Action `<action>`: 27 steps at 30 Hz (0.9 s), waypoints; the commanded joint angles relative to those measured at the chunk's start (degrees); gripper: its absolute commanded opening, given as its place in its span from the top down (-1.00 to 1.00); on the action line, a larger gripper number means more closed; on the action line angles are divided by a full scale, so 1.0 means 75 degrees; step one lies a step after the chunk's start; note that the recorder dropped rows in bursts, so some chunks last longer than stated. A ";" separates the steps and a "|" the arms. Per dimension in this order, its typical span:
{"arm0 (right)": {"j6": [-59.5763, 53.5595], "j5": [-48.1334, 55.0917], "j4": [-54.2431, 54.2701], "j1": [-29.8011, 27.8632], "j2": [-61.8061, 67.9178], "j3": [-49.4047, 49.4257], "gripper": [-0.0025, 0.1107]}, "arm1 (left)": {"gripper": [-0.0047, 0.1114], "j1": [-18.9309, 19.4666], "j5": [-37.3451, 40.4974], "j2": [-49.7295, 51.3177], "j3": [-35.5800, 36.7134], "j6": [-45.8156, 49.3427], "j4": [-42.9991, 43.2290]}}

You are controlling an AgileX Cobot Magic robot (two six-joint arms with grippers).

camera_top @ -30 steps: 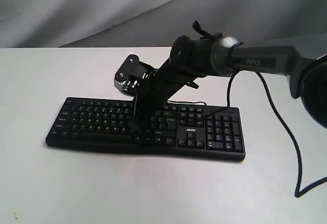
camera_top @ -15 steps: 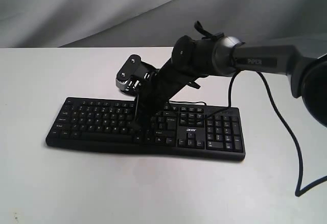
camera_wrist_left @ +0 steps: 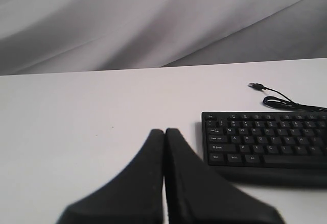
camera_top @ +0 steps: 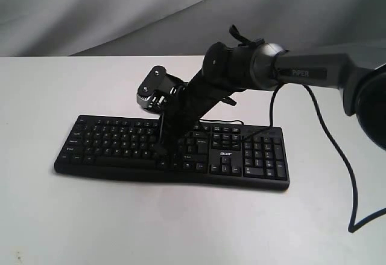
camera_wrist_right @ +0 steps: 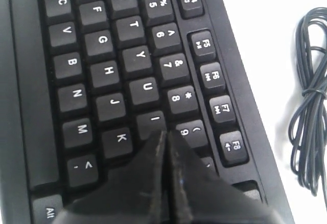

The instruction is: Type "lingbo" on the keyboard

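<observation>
The long black keyboard (camera_top: 114, 144) lies across the white table, with its acer logo to the left of the number pad. My right gripper (camera_top: 161, 150) reaches down from the right onto the letter keys, shut with nothing between the fingers. In the right wrist view the closed tips (camera_wrist_right: 166, 132) rest at the edge of the I key (camera_wrist_right: 151, 120), beside the 9 key, on the keyboard (camera_wrist_right: 102, 71). My left gripper (camera_wrist_left: 164, 130) is shut and empty above bare table, off the Ctrl end of the keyboard (camera_wrist_left: 265, 137). The exterior view does not show it.
The keyboard's thin black USB cable (camera_wrist_right: 309, 106) lies coiled on the table behind the function keys, its plug (camera_wrist_left: 255, 85) loose on the table. A thicker black robot cable (camera_top: 329, 141) hangs at the right. A grey cloth backdrop (camera_top: 90, 11) stands behind the table.
The right gripper and its wrist have stayed in place over the keys. The keyboard has not moved.
</observation>
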 commanded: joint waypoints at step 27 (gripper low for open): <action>0.0011 0.0276 -0.0097 0.0040 -0.0556 0.0010 0.96 | 0.91 0.0008 -0.0051 -0.0028 0.0037 -0.0016 -0.0029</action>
